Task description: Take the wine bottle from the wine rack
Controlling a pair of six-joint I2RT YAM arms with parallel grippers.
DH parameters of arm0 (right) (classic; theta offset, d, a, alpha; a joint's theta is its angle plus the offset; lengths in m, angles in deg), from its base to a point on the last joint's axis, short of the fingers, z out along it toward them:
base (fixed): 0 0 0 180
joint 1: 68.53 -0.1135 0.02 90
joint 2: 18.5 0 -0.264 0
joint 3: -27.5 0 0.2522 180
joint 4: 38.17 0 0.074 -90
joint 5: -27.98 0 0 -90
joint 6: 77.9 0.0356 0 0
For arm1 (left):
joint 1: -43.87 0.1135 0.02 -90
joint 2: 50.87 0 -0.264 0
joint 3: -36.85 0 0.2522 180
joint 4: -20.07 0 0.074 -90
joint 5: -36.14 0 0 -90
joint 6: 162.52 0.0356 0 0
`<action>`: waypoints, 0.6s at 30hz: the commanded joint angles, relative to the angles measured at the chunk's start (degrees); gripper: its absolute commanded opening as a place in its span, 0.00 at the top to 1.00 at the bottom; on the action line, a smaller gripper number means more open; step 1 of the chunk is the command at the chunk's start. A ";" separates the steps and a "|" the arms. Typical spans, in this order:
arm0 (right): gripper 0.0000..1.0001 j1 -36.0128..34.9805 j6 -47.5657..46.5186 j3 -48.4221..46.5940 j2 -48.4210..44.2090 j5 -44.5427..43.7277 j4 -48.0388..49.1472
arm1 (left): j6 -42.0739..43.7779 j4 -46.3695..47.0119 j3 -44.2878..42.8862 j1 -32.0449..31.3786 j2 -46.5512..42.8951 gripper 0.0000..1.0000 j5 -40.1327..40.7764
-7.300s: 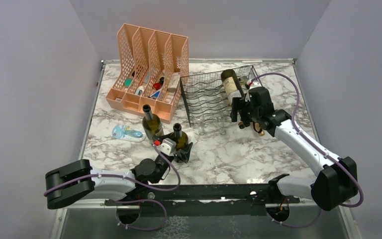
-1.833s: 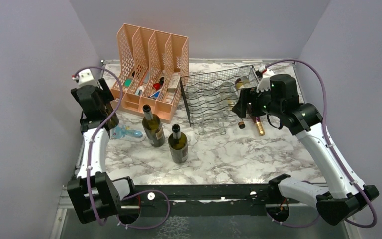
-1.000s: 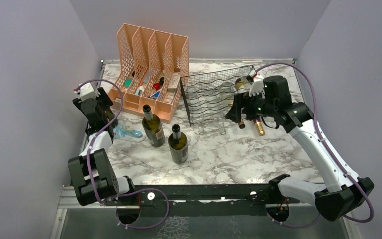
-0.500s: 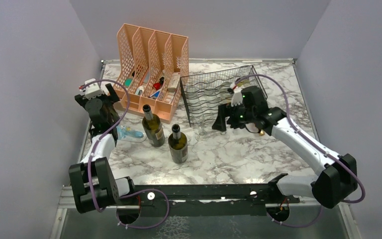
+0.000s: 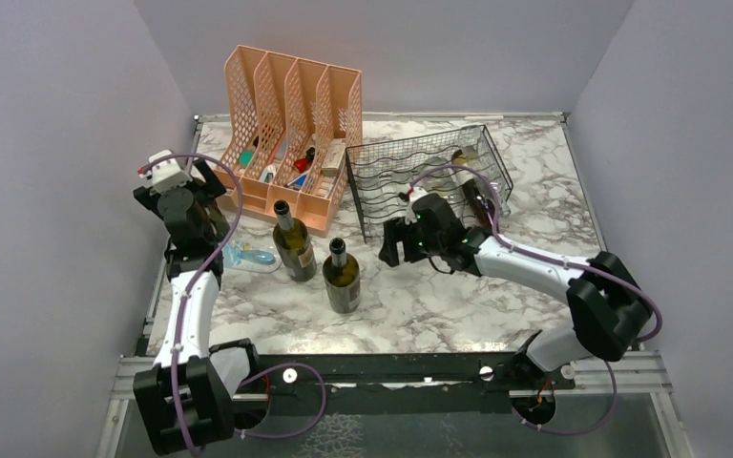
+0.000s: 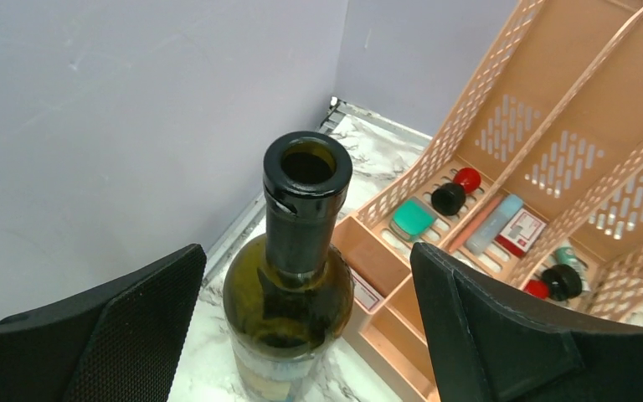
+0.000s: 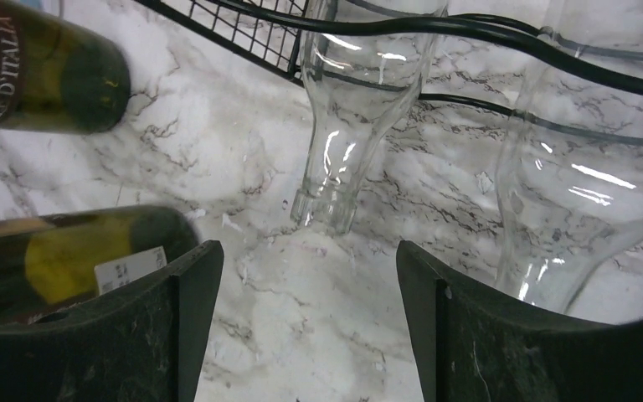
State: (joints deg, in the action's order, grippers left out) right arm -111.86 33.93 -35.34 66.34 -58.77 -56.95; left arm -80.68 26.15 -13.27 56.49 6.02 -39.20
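Bottle (image 7: 339, 126) in the rack (image 5: 387, 191) — likely stiff, slick, breakable; take its neck. Left fingers (image 6: 92, 335) and right fingers (image 7: 502, 335) spread — empty.

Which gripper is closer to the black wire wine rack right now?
Right. The right gripper sits at the near-left corner of the wine rack; the left gripper is far off, beyond the peach organiser.

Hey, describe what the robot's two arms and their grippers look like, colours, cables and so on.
The left arm and right arm have white links between chunky black joints, and a thin purple cable loops loosely along each. A small white box sits at each wrist. The fingers are broad, flat black plastic with a finely textured surface.
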 commanded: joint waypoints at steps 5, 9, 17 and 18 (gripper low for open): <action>0.30 -4.28 5.39 0.15 8.21 -16.08 11.95 | -6.91 -19.99 -9.66 -0.05 -9.26 0.01 -5.47; 0.39 -4.65 6.84 0.90 10.81 -20.60 15.82 | -6.71 -21.56 -12.28 -0.46 -10.57 0.01 -15.53; 0.65 -5.27 6.17 2.00 11.73 -19.87 17.26 | -7.45 -21.50 -14.07 -4.39 -13.67 0.01 -31.04; 0.70 -5.54 6.21 2.59 10.54 -19.60 16.27 | -7.07 -21.50 -14.33 -5.08 -14.09 0.01 -32.24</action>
State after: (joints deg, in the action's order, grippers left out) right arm -116.51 40.39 -34.68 78.89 -76.41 -41.63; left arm -87.74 5.76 -25.24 53.82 -5.83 -61.15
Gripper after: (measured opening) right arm 0.388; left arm 0.987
